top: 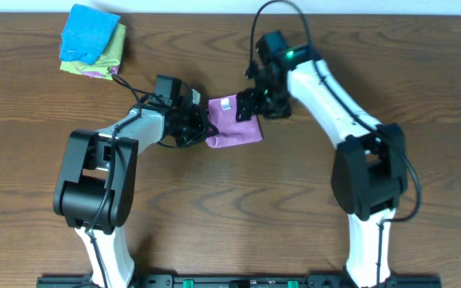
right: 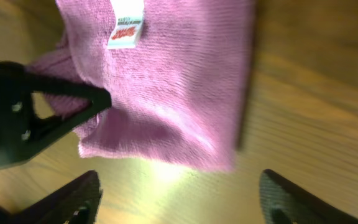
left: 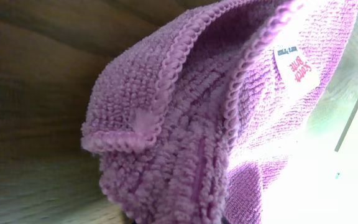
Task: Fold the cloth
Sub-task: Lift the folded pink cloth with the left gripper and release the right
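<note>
Brown wooden table (top: 46,120), cloth (top: 234,124) mid-table

This looks like a robotics lab or test bench, not a home or shop. Two white-and-black robot arms, the left arm (top: 106,172) and the right arm (top: 358,152), rise from the near edge of a wood-grain counter (top: 422,72). Their bases sit on a black mounting rail (top: 238,282) with green fittings. A black cable (top: 254,32) loops loose above the right arm, and a green status light (top: 291,55) glows near its wrist. On the counter, a stack of folded cloths (top: 92,42), blue over light green, sits at the far left. A lilac cloth (top: 234,122) lies in the middle between the arms.
</note>
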Tool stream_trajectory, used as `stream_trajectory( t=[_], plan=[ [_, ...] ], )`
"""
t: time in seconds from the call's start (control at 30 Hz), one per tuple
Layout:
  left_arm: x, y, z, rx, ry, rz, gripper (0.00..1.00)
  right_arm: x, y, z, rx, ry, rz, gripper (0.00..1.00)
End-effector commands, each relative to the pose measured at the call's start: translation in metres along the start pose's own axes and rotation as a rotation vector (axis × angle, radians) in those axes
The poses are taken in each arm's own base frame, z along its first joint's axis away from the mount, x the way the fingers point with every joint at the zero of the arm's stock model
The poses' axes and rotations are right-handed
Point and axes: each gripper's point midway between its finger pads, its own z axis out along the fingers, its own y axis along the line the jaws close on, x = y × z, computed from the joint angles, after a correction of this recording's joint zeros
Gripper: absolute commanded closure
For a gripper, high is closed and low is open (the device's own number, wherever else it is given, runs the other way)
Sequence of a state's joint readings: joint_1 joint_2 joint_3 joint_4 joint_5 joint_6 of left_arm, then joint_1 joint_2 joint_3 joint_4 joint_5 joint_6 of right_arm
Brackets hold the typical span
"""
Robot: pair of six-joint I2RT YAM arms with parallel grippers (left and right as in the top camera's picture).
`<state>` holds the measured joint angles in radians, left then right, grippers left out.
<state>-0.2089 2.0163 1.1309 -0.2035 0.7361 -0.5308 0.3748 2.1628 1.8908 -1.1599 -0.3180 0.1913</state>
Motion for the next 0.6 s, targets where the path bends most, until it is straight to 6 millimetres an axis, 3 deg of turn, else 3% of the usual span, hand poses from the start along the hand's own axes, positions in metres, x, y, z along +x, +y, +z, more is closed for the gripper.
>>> stream_trajectory(
  t=[0.0, 0.13, 0.23, 0.4, 0.47, 0.57],
  plan=[
    [-0.011, 0.005, -0.004, 0.003, -0.019, -0.017, 0.94, -0.016, 0.001, -0.056, 0.032, -0.130, -0.059, 0.12],
    [-0.042, -0.025, -0.030, 0.092, -0.078, 0.022, 0.94, -0.014, -0.014, -0.084, 0.064, -0.156, -0.052, 0.06],
    [-0.079, -0.059, -0.072, 0.146, -0.197, 0.089, 0.94, -0.007, -0.030, -0.090, 0.087, -0.135, -0.036, 0.05],
    [-0.129, -0.101, -0.163, 0.175, -0.389, 0.173, 0.94, 0.002, -0.048, -0.095, 0.096, -0.101, 0.006, 0.04],
    [-0.152, -0.109, -0.213, 0.152, -0.498, 0.179, 0.94, 0.004, -0.052, -0.096, 0.098, -0.090, 0.007, 0.04],
    [-0.182, -0.109, -0.270, 0.151, -0.647, 0.096, 0.94, 0.006, -0.052, -0.096, 0.099, -0.084, -0.007, 0.04]
  ],
)
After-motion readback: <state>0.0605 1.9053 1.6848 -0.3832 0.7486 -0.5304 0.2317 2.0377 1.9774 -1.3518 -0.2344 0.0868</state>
